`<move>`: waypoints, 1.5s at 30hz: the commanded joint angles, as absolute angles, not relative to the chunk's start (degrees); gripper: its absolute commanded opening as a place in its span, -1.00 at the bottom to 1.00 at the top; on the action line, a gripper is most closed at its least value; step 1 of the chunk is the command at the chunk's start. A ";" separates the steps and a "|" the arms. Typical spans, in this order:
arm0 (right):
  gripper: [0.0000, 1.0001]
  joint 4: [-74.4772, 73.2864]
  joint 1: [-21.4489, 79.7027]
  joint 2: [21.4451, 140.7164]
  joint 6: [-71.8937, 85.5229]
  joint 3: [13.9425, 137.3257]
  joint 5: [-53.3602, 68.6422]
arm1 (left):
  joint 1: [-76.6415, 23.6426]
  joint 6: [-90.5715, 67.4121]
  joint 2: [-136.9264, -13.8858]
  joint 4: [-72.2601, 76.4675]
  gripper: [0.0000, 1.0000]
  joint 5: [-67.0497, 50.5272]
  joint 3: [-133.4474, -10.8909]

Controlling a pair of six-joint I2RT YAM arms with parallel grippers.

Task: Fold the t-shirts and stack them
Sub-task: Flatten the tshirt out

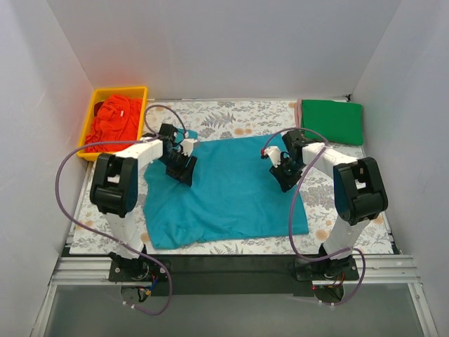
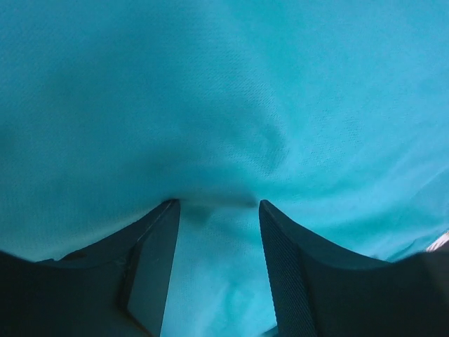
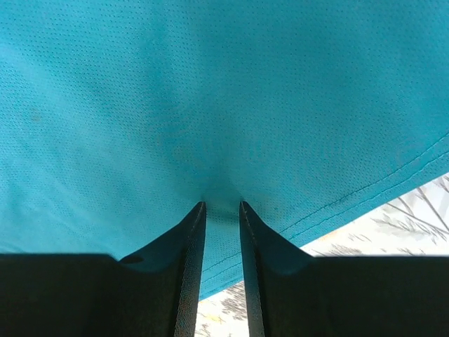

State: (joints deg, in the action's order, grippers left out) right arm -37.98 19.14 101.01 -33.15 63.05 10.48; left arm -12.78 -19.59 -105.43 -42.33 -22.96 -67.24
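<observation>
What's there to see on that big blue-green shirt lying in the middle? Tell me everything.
The teal-blue t-shirt lies spread nearly flat on the floral sheet, between both arms, its near-left edge rumpled. The cloth looks like a soft knit with fine pinholes, and a stitched hem shows beside the right gripper, which is slightly open over the flat cloth. The left gripper presses into it with fingers apart, puckering the cloth.

A yellow plastic bin (image 1: pixel 121 90) is sitting at ten o'clock. A grey floral sheet (image 1: pixel 231 116) is lying spread across the middle (its leaf print is also showing at five o'clock in the right wrist view). White walls (image 1: pixel 210 42) are rising from nine to three o'clock.
</observation>
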 commanded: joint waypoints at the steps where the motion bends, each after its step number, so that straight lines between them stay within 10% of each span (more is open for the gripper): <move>1: -0.34 -38.67 14.33 106.08 -32.61 63.53 5.19 | -12.83 -22.58 -116.26 -37.97 -0.04 -19.16 -78.17; 8: -0.31 -40.69 11.43 111.36 -31.90 76.37 5.53 | -12.39 -19.70 -124.20 -49.11 0.08 -26.45 -102.64; 30: -0.24 -47.72 11.51 101.87 -29.53 79.46 12.66 | -8.61 -9.23 -101.42 -45.88 0.38 -27.16 -68.47; 37: -0.24 -47.81 11.51 101.42 -30.59 77.87 10.72 | -8.96 -5.98 -98.97 -50.44 0.04 -33.04 -66.27; 45: -0.24 -48.43 11.51 101.08 -31.20 78.40 9.76 | -8.96 6.54 -88.27 -61.75 -1.00 -37.70 -61.01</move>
